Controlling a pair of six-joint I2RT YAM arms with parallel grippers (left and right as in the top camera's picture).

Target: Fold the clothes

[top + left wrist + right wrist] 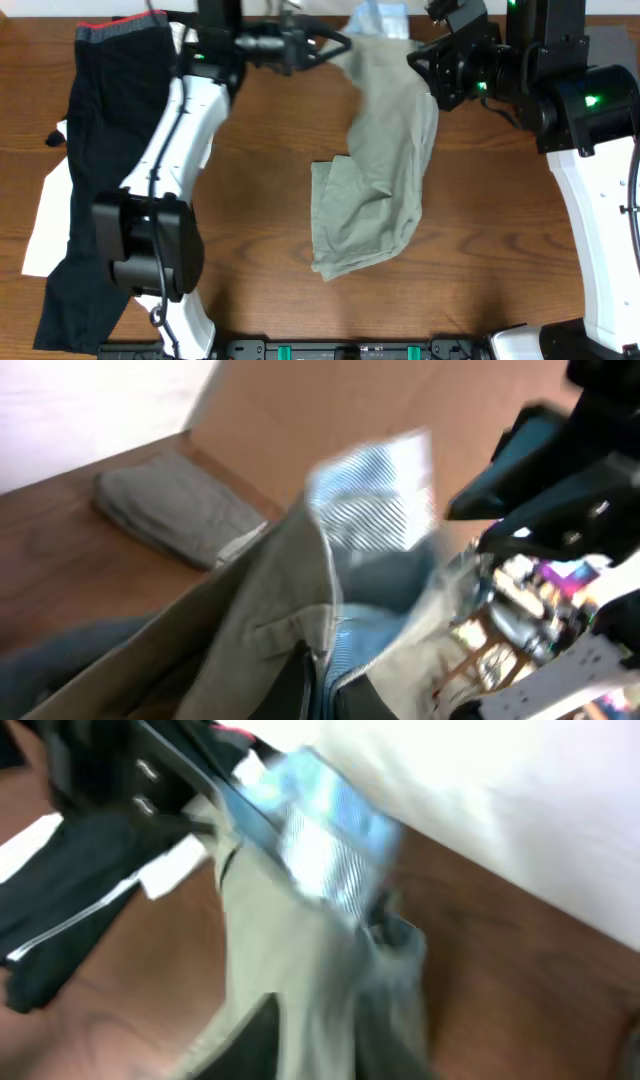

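Observation:
The clothes, light khaki shorts [375, 170], hang from the table's back centre down to a crumpled heap on the wood. My left gripper [340, 45] is shut on their upper edge; in the left wrist view the khaki cloth [280, 590] is pinched between the dark fingers of the left gripper [325, 695]. My right gripper [415, 58] sits at the same raised edge, just to the right. In the blurred right wrist view the shorts [290, 940] run between the right gripper's [330, 1050] fingers [265, 1040]. Whether they still grip is unclear.
A black garment [100, 130] with a grey and red waistband lies along the left, over white cloth [45, 215]. The light blue striped cloth [380, 20] is the shorts' inner lining. A folded grey garment [175, 505] rests near the far edge.

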